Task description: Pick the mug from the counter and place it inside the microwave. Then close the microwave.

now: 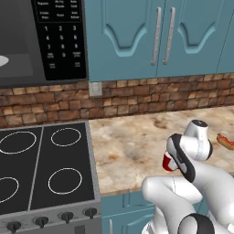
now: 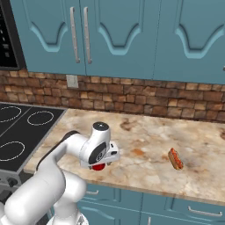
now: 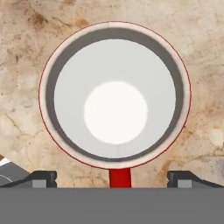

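At the far left of the left base view the microwave (image 1: 41,41) hangs above the stovetop (image 1: 43,169), its door out of sight and the cavity open, with the edge of a white round plate (image 1: 3,60) showing inside and the black keypad (image 1: 61,39) on its right side. Under it the black stovetop carries white rings and a row of dark knobs (image 1: 50,220) along its front. To the right runs the counter (image 1: 132,146), a beige mottled slab backed by a brick wall (image 1: 151,96) with a pale wall outlet (image 1: 95,88), and teal upper cabinets (image 1: 160,36) above.

Near the counter's front edge stands the mug (image 1: 169,162), upright, red outside and white inside, mostly hidden by the robot's wrist in both base views. The gripper (image 3: 114,177) hangs straight above it, looking down into the white interior; its two dark fingertips (image 3: 41,178) stand far apart, one on each side of the mug's red handle (image 3: 120,177), and they grip nothing. The tips do not touch the rim.

Further right on the counter, well apart from the mug, lies a hotdog (image 2: 175,158)
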{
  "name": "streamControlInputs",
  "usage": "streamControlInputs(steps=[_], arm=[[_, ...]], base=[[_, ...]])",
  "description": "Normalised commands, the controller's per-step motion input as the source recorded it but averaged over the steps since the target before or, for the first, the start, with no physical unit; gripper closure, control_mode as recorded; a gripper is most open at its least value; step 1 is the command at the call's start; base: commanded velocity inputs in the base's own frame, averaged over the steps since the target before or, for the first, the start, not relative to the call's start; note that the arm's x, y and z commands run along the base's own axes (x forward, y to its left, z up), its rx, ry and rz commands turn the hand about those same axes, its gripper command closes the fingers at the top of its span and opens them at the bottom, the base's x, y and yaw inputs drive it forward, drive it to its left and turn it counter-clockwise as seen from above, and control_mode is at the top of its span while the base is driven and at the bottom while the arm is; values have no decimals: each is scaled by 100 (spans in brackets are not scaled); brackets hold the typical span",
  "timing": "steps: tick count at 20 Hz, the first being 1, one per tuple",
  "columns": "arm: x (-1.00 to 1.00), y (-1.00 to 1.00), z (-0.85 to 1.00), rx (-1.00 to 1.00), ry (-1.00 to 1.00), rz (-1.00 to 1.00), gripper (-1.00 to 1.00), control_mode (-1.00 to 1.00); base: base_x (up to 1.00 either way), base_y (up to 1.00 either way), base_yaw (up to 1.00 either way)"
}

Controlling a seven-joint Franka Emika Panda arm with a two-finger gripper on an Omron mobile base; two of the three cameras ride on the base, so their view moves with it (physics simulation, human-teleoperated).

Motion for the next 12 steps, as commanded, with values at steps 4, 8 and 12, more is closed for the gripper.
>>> streamControlInputs(steps=[4, 8, 12], arm=[[21, 0, 0, 0, 0, 0, -100, -100], [-1, 0, 0, 0, 0, 0, -100, -100], [-1, 0, 0, 0, 0, 0, -100, -100]], base=[[0, 0, 0], [0, 0, 0], [0, 0, 0]])
